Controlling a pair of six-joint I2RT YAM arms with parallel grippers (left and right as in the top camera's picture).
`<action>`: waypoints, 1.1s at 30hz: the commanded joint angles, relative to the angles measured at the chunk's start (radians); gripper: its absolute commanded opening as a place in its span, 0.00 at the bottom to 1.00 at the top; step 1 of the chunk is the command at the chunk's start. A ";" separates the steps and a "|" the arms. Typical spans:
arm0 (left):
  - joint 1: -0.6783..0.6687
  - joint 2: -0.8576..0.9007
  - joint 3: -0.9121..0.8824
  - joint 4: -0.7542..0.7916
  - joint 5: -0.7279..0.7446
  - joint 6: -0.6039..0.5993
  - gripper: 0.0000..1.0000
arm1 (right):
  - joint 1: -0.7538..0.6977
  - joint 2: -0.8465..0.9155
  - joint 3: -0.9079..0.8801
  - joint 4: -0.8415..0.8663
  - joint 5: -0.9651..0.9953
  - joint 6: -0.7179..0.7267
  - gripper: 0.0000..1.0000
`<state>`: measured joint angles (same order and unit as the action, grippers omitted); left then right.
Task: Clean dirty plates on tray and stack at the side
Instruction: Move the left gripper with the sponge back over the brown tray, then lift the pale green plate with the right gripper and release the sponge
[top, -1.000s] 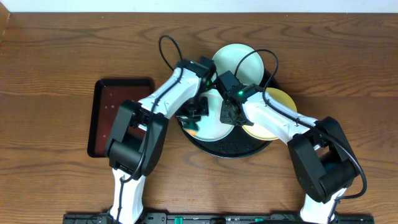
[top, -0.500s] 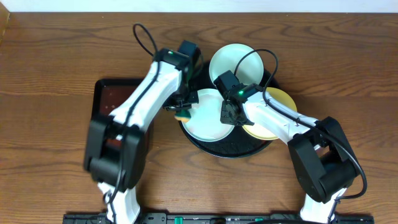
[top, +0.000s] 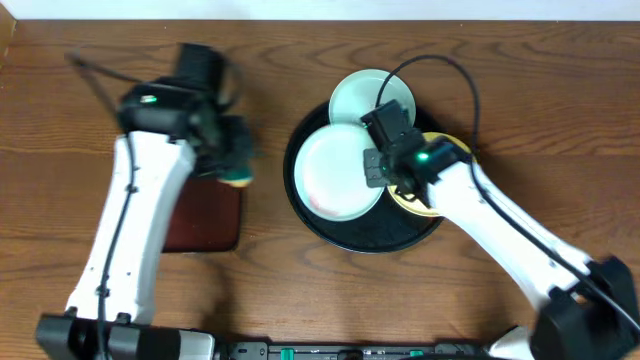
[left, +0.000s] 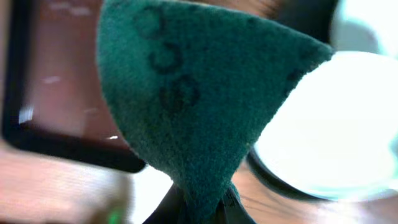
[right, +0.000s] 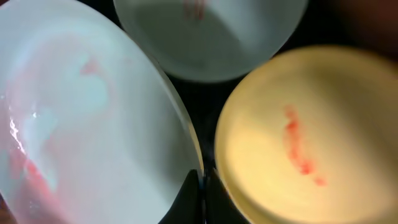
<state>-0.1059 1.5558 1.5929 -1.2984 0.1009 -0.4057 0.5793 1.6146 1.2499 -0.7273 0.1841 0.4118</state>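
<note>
Here left pincer (left: 214, 208) grips sponge (left: 193, 93), right pincer (right: 203, 198) pinches plate (right: 93, 118).

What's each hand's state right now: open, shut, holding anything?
Left hand: closed on the green scouring pad.
Right hand: closed, pinching the rim of the smeared pale plate.

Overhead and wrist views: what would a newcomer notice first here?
A dark green scouring pad fills the left wrist view, pinched in the left tool near the rectangular red-brown tray. Above the round glossy black tray, the right tool pinches the rim of a pale mint round plate with pink streaks. Beside it, a yellow round plate shows a red smear.
</note>
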 joint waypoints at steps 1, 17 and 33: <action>0.090 0.000 -0.060 -0.003 -0.050 0.047 0.08 | 0.004 -0.056 -0.001 0.002 0.120 -0.114 0.01; 0.357 0.000 -0.338 0.180 0.003 0.074 0.08 | 0.139 -0.088 -0.001 0.044 0.599 -0.403 0.01; 0.356 0.000 -0.362 0.203 0.004 0.107 0.08 | 0.359 -0.088 -0.001 0.096 0.941 -0.507 0.01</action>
<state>0.2478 1.5551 1.2499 -1.1011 0.1024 -0.3286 0.9260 1.5452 1.2488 -0.6350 1.0409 -0.0753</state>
